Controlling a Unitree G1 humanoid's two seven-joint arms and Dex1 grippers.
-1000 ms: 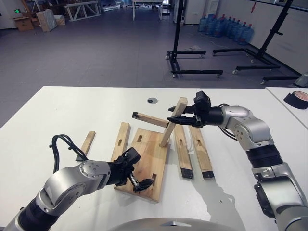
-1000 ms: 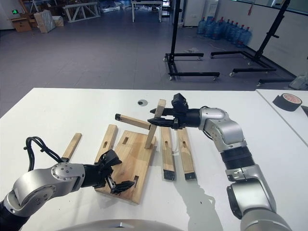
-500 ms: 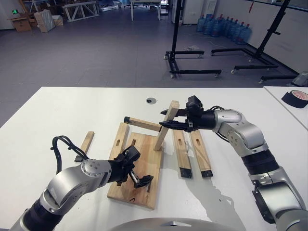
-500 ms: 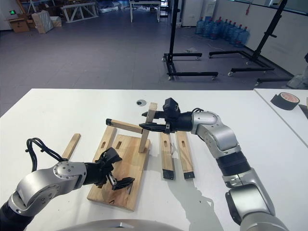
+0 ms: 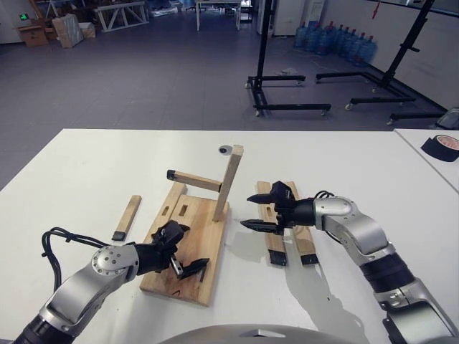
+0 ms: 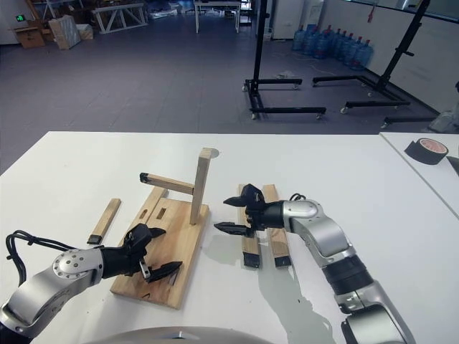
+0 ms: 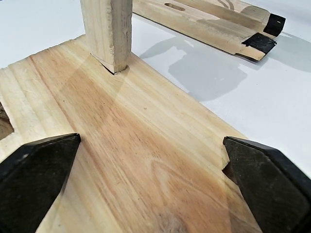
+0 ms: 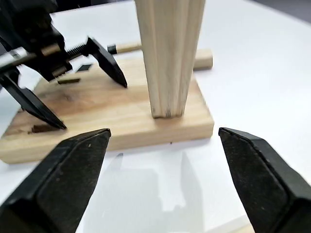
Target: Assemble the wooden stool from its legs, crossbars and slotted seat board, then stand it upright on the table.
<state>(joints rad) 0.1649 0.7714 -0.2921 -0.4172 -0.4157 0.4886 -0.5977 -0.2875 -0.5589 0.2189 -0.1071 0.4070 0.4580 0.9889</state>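
Note:
The slotted seat board [image 5: 195, 231] lies flat on the white table. One leg [image 5: 231, 179] stands upright in a slot near its far right corner, with a crossbar [image 5: 195, 181] sticking out from it to the left. My left gripper [image 5: 188, 265] hovers open over the board's near end, its fingers [image 7: 39, 179] spread across the wood. My right gripper [image 5: 257, 213] is open just right of the standing leg [image 8: 170, 48], a short gap away. Two more legs [image 5: 275, 245] lie side by side under my right gripper.
Another slotted leg [image 5: 174, 195] lies along the board's far left side. Farther left on the table is a short crossbar [image 5: 129, 213]. A round hole [image 5: 226, 150] marks the table behind the leg. A black tape roll [image 5: 442, 147] sits at far right.
My right gripper has let go of the leg and drawn back to the right and down. The leg still stands upright. The board and my left gripper have shifted left.

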